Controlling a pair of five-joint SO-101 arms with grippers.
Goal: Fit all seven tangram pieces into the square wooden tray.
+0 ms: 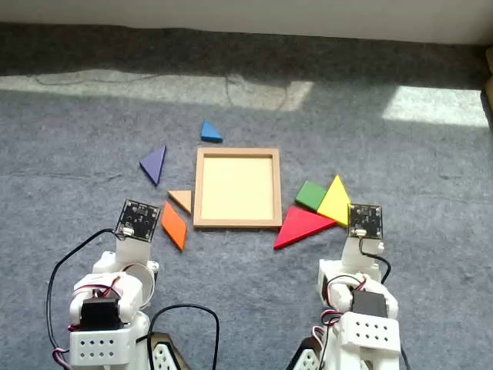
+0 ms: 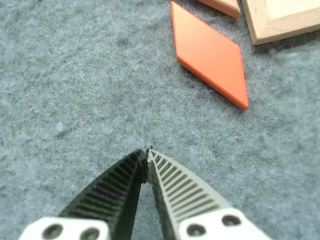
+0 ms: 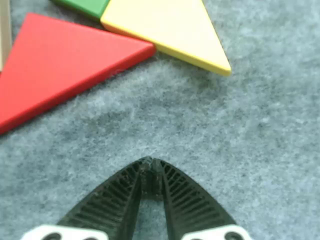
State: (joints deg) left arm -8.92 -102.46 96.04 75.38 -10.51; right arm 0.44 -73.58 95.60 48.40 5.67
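- Square wooden tray [image 1: 198, 187] sits flat mid-carpet, betw. the two arms and a bit further out; we see its pale floor inside the rim.
- All 7 pcs lie outside it on the grey carpet [image 1: 92, 139].
- Far side: blue triangle [image 1: 210, 132], near the tray's far-left corner, not touching.
- Left side: purple triangle [image 1: 155, 163], well off the rim.
- Tan triangle [image 1: 182, 199] lies just beside the left rim, low down.
- Orange parallelogram [image 1: 174, 225] lies just beside the tan one, by the tray's near-left corner.
- Right side: green square [image 1: 310, 195] and yellow triangle [image 1: 336, 203] lie edge to edge.
- Red triangle [image 1: 303, 226] lies nearer the arms, its tip meeting the yellow pc, its other end near the tray's near-right corner.
- Left gripper [image 2: 146, 152]: jaws closed, tips together, nothing betw. them. It hangs over bare carpet, w/ the orange parallelogram [image 2: 210, 53] close ahead but apart. Beyond that we see the tan pc's edge [image 2: 222, 5] and a tray corner [image 2: 272, 25].
- Right gripper [image 3: 150, 161]: jaws closed too, holding nothing, over bare carpet.
- Ahead of it lie the red triangle [image 3: 55, 70] and yellow triangle [image 3: 165, 27], touching; a bit of green square [image 3: 85, 6] shows behind.
- Neither gripper touches any pc.
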